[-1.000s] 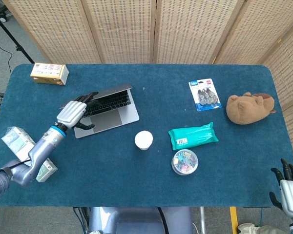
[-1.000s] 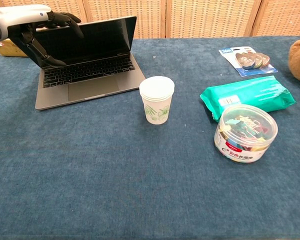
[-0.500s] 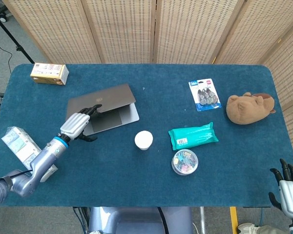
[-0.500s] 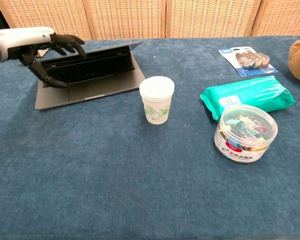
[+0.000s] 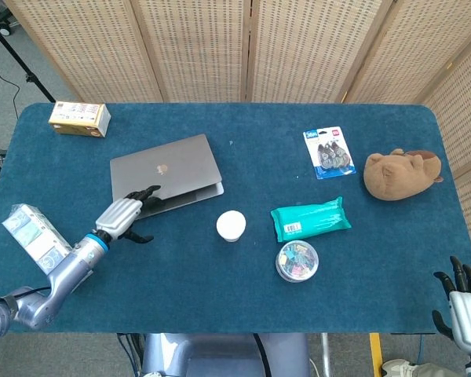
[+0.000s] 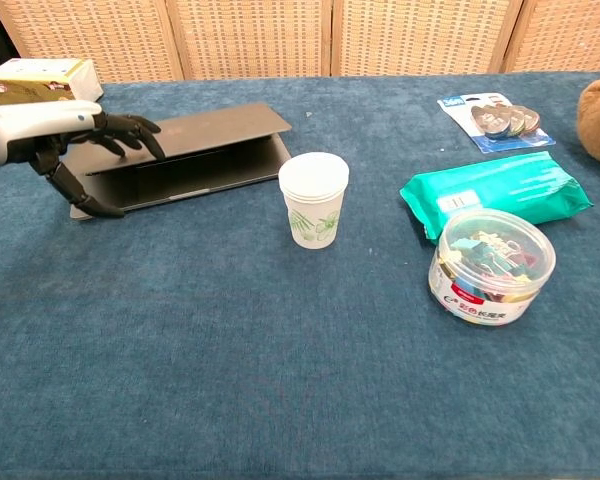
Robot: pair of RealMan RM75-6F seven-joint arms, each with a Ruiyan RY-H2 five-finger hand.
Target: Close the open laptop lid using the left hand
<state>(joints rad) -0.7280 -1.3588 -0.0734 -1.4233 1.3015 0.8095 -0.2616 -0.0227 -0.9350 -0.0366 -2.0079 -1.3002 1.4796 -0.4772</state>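
A clear tub (image 6: 491,265) at right centre of the chest view is packed with coloured binder clips under a see-through lid; in the head view it sits low in the middle. A stack of paper cups (image 6: 314,199) stands upright in mid-frame, its inside not visible from the chest. A blister pack (image 5: 330,153) at upper right holds small dark items too small to name. A green packet (image 6: 497,193) lies just above the tub.

The laptop (image 5: 166,173) lies at left centre of the head view, its lid nearly down, a wide gap showing along the front edge in the chest view. The left hand (image 6: 70,140) is spread, its dark fingertips (image 6: 140,135) resting on the near left part of the lid while the thumb reaches down beside the base's front corner; it grasps nothing.

The right hand (image 5: 463,302) shows only in the head view's lower right corner, cut off by the frame, fingers apart and holding nothing.

A plush toy (image 5: 402,173) lies at right, cut by the edge in the chest view. A yellow box (image 5: 79,118) sits at upper left; a pale carton (image 5: 33,233) at left is partly hidden by the left arm.
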